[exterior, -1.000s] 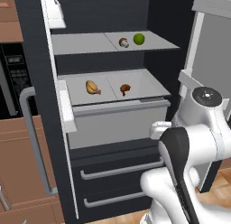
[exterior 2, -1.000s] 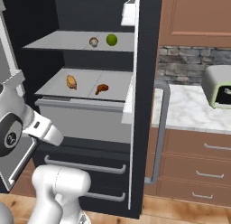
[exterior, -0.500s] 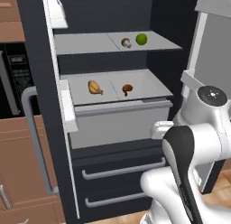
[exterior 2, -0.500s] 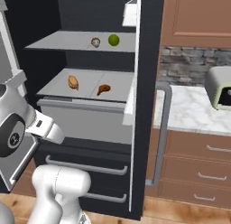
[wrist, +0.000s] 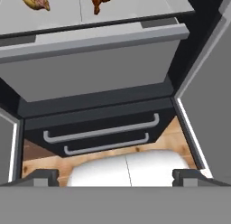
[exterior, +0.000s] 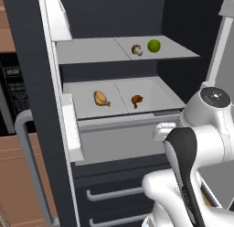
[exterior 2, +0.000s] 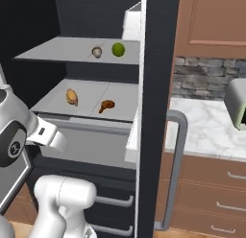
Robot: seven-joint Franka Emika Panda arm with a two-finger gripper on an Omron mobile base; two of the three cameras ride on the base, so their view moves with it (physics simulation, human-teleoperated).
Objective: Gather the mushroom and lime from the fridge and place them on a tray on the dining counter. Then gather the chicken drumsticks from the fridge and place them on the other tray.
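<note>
Hand view: gripper (wrist: 115, 177) fingertips are spread wide at the bottom corners, nothing clamped; both drumsticks (wrist: 101, 0) are seen cut off by the top edge.

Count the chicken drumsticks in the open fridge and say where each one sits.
2. The pale drumstick lies on the left half of the lower shelf; the darker drumstick lies to its right, apart from it. None seem hidden.

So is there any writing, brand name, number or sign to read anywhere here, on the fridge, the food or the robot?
No readable text anywhere.
Round mark on the robot's arm joint: a small symbol, too blurred to read.
Panel on the dark appliance left of the fridge: faint marks, too small to read.
</note>
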